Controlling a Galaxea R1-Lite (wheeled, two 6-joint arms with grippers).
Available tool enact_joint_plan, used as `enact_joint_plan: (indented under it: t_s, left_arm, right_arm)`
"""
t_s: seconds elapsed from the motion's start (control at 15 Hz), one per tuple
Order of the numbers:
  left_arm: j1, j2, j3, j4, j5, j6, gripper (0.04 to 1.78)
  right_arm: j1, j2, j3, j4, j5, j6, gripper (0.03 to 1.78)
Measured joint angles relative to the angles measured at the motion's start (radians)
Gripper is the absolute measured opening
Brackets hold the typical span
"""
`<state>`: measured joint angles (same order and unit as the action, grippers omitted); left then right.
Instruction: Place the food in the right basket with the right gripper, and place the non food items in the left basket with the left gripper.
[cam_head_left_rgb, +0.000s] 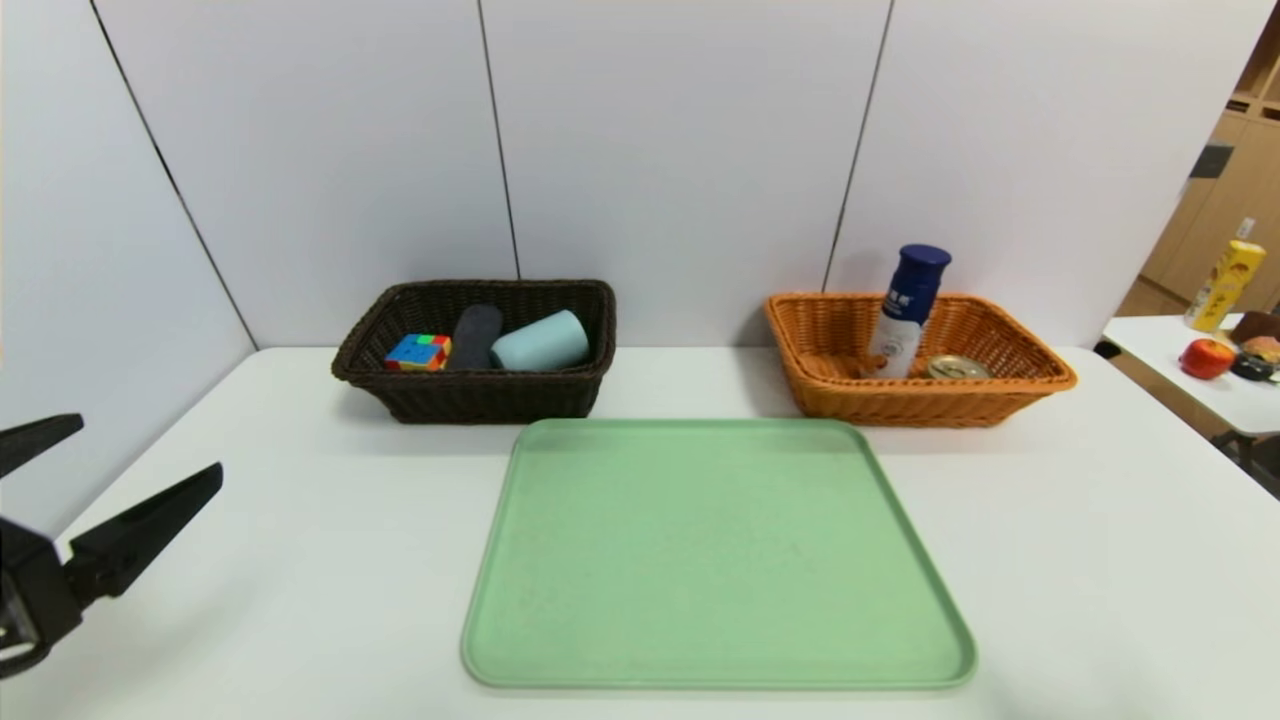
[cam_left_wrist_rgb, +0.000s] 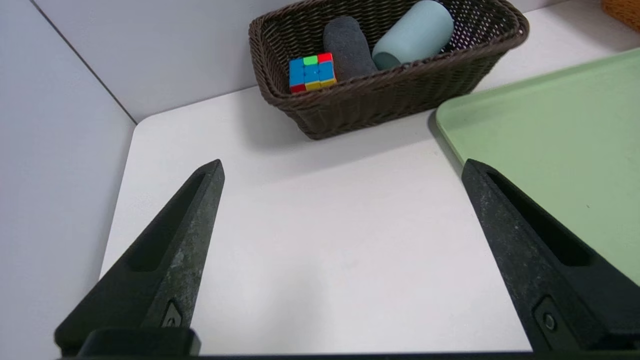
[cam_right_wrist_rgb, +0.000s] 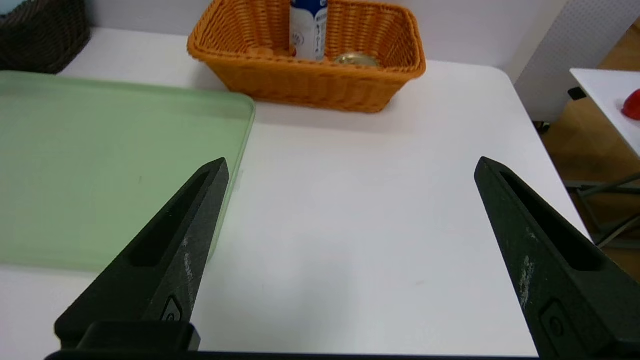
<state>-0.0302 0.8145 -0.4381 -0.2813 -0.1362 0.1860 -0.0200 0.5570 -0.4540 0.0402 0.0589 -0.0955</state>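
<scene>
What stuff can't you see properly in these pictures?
- Tin: in the head view the orange basket hides everything but its lid, so no label shows.
- Bottle: its cap is cut off by the right wrist view's edge.
- Right gripper: outside the head view, seen only from its own wrist.
- Yellow pasta spoon: not visible anywhere; the dark basket wall could hide it.

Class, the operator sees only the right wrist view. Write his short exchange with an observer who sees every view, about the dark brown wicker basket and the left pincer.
Operator: What lies in the dark brown wicker basket?
Observer: A multicoloured puzzle cube, a dark grey rolled towel and a blue-grey cup on its side.
Operator: Where is the left pincer?
Observer: Open and empty, over the white table, left of the green tray.
</scene>
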Motion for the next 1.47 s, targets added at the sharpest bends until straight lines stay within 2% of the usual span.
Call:
enact_joint_plan:
  t_s: [0.13,0.33,0.47,0.73,0.87,1.0,1.13,1.27,1.47]
  left_arm:
    - [0.004,-0.126,0.050,0.061,0.000,-0.003,1.68]
    - [0.016,-0.306,0.107,0.204,-0.002,-0.007,1.69]
    - [0.023,-0.406,0.143,0.253,-0.004,-0.007,1.69]
    - [0.027,-0.603,0.179,0.372,0.007,-0.006,1.69]
    - [0.027,-0.692,0.202,0.395,0.032,-0.002,1.69]
    - [0.027,-0.759,0.224,0.417,0.074,-0.004,1.69]
    - [0.026,-0.792,0.241,0.414,0.088,-0.004,1.69]
    - [0.026,-0.807,0.272,0.412,0.087,0.000,1.69]
    - [0.026,-0.814,0.323,0.378,0.088,0.000,1.69]
  right_arm:
    - [0.000,-0.081,-0.002,0.099,0.026,-0.001,1.70]
    - [0.001,-0.146,0.005,0.126,0.036,-0.003,1.70]
    - [0.003,-0.175,0.010,0.140,0.044,-0.004,1.70]
    - [0.012,-0.273,0.023,0.254,0.101,-0.029,1.70]
    - [0.013,-0.343,0.037,0.303,0.101,-0.049,1.70]
    - [0.014,-0.415,0.044,0.355,0.083,-0.055,1.70]
    - [0.015,-0.478,0.067,0.356,0.060,-0.057,1.70]
    - [0.015,-0.523,0.107,0.306,0.033,-0.056,1.70]
    - [0.016,-0.550,0.192,0.203,-0.059,-0.055,1.70]
